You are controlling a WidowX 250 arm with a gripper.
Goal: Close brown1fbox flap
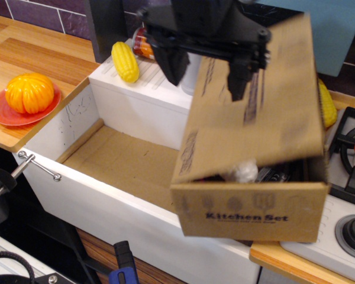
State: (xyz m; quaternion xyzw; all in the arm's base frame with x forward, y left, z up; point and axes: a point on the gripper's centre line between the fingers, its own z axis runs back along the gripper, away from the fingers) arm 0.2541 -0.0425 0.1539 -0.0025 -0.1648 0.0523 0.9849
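The brown cardboard box (248,216) with "Kitchen Set" lettering on its front sits at the sink's right edge. Its large flap (254,112) is swung over the top, tilted and motion-blurred, with a gap left at the front. Through the gap a white lumpy object (244,171) and dark cables show. My black gripper (204,68) is above the flap's upper left part, its two fingers (173,62) spread apart and pointing down onto the flap, gripping nothing.
An open white sink well (59,127) with a cardboard floor lies left of the box. A yellow corn cob (125,61) rests on the white ledge behind. A toy pumpkin on a red plate (28,94) sits on the wooden counter at left. A stove (349,171) is at right.
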